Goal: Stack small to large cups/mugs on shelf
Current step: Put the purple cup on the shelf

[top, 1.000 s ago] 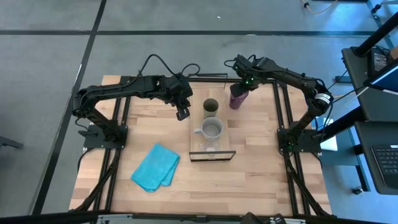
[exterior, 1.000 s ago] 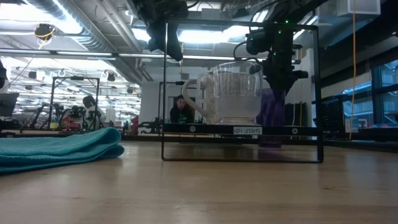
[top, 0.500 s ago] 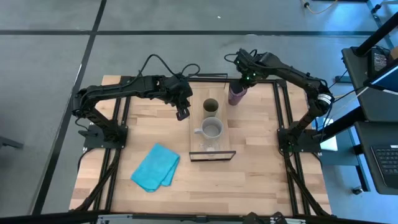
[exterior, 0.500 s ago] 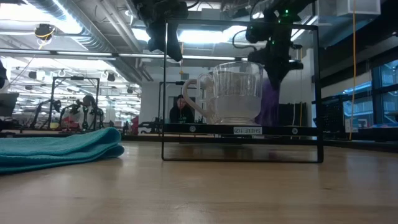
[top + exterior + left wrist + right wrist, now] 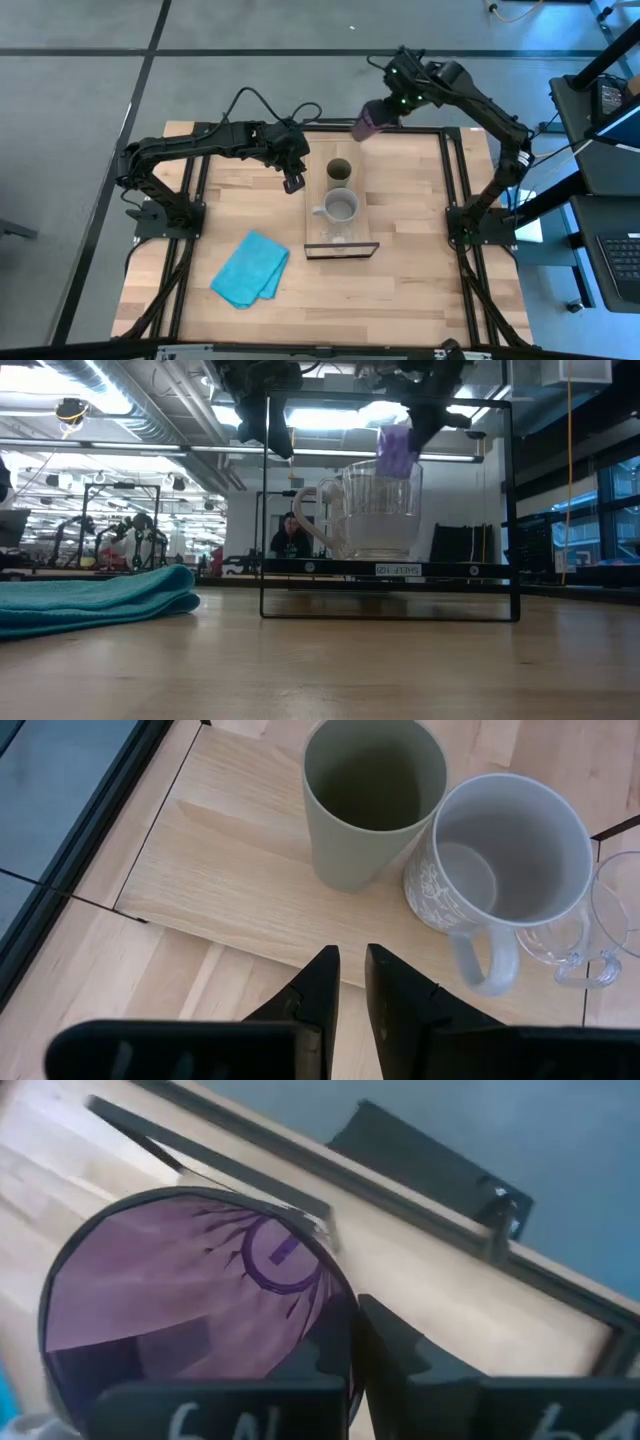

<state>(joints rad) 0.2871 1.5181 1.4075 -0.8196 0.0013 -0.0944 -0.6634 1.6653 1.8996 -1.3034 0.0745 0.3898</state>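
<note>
**Desk:** Item one, the purple tumbler. Where is it?

**Me:** I have the purple tumbler (image 5: 367,122) up in the air in the right hand (image 5: 385,112), over the far edge of the worktop (image 5: 420,250), behind the far end of the shelf (image 5: 312,225). It is tilted. From the low camera it hangs high, above the rim of the glass. One finger (image 5: 400,1365) is outside the wall and the rim sits between the two, so the hand is clamped on it.

**Desk:** Item two, the shelf contents.

**Me:** Three pieces in a row on the board. Olive-brown cup (image 5: 339,171) at the far end, upright. Grey mug (image 5: 340,208) next, just beside it, handle pointing towards the left arm's side. Small clear glass (image 5: 338,238) at the near end, close by the mug.

**Desk:** Item three, the left hand.

**Me:** Left hand (image 5: 293,182) hovers beside the shelf, near the olive cup. Its fingers (image 5: 315,995) are nearly together, only a thin gap, and nothing is in them.

**Desk:** Anything else?

**Me:** One turquoise cloth (image 5: 249,268), folded, on the worktop, well apart from the shelf, on the left arm's side.
</note>
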